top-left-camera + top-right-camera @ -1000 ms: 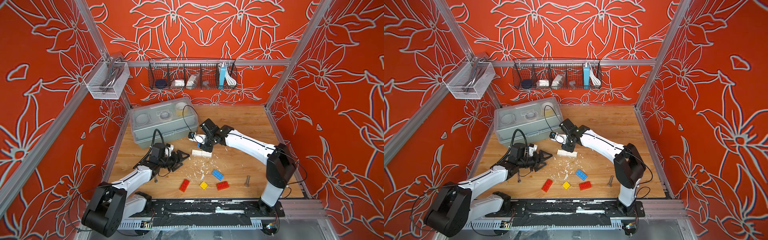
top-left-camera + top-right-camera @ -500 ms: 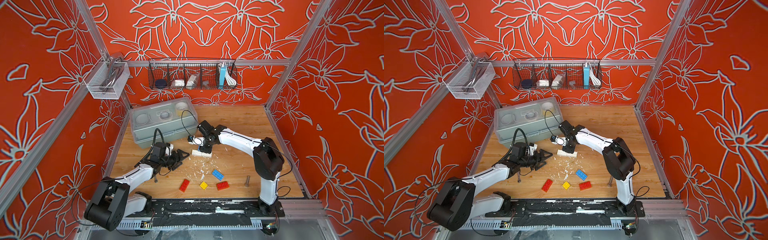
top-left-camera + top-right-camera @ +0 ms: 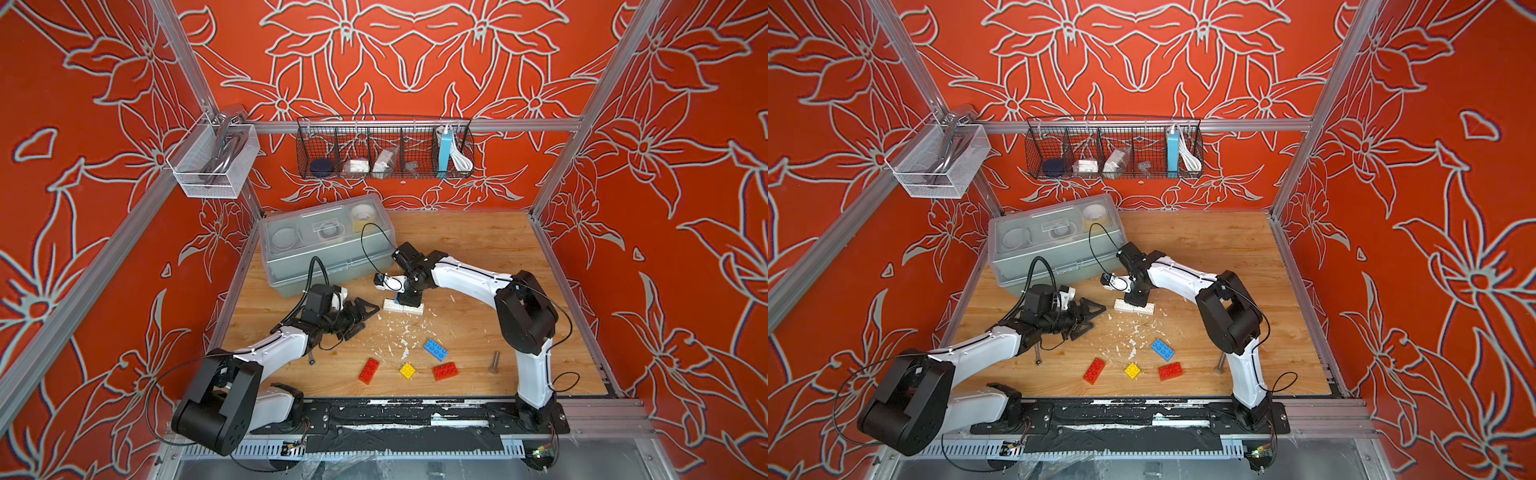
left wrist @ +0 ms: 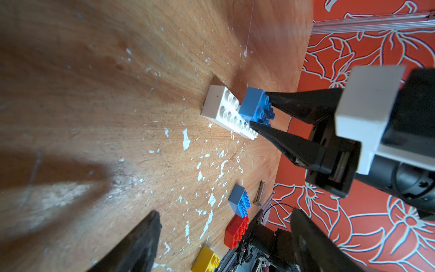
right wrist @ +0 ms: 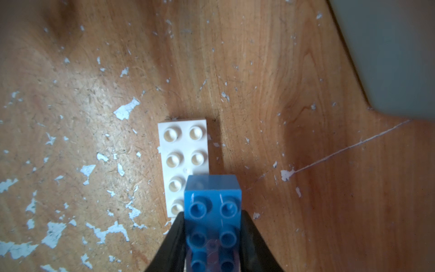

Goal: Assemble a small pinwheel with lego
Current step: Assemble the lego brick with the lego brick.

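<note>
No pinwheel shows; the lego is in separate bricks. Two white bricks (image 3: 402,307) (image 3: 1133,308) lie end to end on the wooden floor. My right gripper (image 3: 409,297) (image 3: 1137,297) (image 5: 211,213) is shut on a blue brick (image 5: 213,190) (image 4: 254,104). The blue brick sits down against the white bricks' (image 5: 183,146) (image 4: 223,110) studs, offset over one edge. My left gripper (image 3: 365,318) (image 3: 1091,318) (image 4: 224,214) lies low to their left, open and empty. Nearer the front lie a blue brick (image 3: 435,349), two red bricks (image 3: 369,370) (image 3: 445,371) and a yellow brick (image 3: 407,370).
A grey lidded box (image 3: 328,245) stands at the back left, close behind both grippers. A metal bolt (image 3: 495,362) lies right of the loose bricks. White flecks (image 3: 405,347) litter the floor. Wire baskets (image 3: 384,149) hang on the back wall.
My right gripper has come down and slightly left with the blue brick, onto the white bricks, and its elbow has risen. The left arm has barely moved.
</note>
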`<state>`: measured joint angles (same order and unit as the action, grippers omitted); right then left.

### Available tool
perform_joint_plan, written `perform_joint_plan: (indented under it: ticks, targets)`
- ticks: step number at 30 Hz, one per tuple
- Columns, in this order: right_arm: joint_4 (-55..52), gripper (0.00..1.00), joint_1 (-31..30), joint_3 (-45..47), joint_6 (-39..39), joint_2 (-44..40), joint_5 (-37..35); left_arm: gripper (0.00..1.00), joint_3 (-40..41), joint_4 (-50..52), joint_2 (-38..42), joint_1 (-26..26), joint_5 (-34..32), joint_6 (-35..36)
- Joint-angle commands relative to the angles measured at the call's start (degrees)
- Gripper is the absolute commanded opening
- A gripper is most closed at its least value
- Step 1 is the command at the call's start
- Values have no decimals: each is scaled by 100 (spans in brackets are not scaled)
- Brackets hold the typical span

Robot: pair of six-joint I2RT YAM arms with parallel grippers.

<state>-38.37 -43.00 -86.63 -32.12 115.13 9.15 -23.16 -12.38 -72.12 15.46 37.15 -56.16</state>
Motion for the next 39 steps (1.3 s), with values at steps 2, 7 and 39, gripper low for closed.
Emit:
perform_joint_plan:
  ticks: [2,7,39]
  targets:
    - [-159,22,59,-75,-136,300,-43,81,-40,-170,-48,27,21,70]
    - [-291,20,66,2,-171,546,-106,81,-41,-237,-94,35,21,44]
    - [-293,23,44,1157,-287,-447,-32,82,101,-19,232,309,-32,61]
